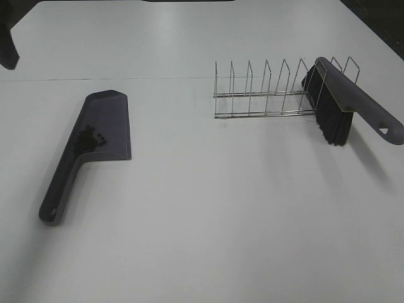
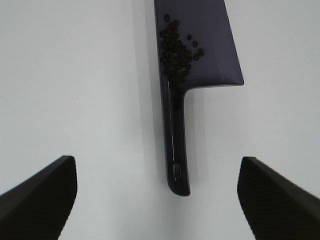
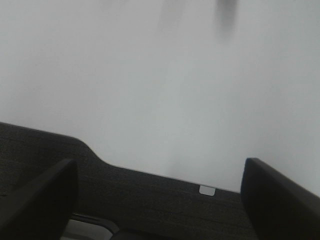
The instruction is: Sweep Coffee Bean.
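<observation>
A dark purple dustpan (image 1: 95,136) lies flat at the left of the white table, handle toward the front. The coffee beans (image 1: 87,140) lie in a small dark cluster in the pan near the handle's root; they also show in the left wrist view (image 2: 177,55). A purple brush (image 1: 344,101) with black bristles leans on a wire rack at the right. My left gripper (image 2: 157,165) is open and empty, back from the dustpan's handle end (image 2: 178,172). My right gripper (image 3: 160,162) is open and empty above the table's edge. Neither gripper shows in the high view.
A wire dish rack (image 1: 271,88) stands at the back right, under the brush. A dark shape (image 1: 7,44) sits at the top left edge. In the right wrist view a dark strip (image 3: 150,195) runs beyond the table's edge.
</observation>
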Robot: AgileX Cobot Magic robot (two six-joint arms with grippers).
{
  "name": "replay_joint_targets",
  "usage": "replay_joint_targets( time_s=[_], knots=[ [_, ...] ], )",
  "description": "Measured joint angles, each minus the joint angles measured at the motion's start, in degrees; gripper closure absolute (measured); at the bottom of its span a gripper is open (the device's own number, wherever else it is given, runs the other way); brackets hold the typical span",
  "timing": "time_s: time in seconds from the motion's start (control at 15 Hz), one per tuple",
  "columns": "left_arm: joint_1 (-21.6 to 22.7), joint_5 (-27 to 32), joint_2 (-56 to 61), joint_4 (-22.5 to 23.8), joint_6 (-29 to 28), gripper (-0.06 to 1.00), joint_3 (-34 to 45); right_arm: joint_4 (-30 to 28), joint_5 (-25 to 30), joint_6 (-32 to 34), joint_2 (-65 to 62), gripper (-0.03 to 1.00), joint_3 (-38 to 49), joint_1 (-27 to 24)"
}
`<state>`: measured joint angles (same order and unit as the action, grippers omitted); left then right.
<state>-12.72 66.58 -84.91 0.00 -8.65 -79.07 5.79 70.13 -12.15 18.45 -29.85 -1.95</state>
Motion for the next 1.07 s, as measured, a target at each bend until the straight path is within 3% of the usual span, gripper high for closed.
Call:
replay_joint_targets(
  time_s=[0.33,0.53,0.6,0.8,1.07],
  knots=[
    [0.00,2.81,15.53,0.00,0.00,0.14,0.00,2.41,-0.80,-0.46,-11.23,0.19,1.66,0.00],
    [0.00,2.81,23.89,0.00,0.69,0.14,0.00,7.73,-4.35,-0.57,-15.64,0.19,3.32,0.00],
    [0.00,2.81,31.80,0.00,1.09,0.14,0.69,8.88,-5.33,-0.74,-16.67,0.19,3.55,0.00],
    [0.00,2.81,43.32,0.00,1.09,0.14,6.88,8.94,-5.67,-0.86,-16.67,0.19,3.55,0.00],
    [0.00,3.50,65.43,0.52,1.09,0.14,24.24,8.94,-5.73,-0.86,-16.67,0.19,3.55,0.00]
  ],
)
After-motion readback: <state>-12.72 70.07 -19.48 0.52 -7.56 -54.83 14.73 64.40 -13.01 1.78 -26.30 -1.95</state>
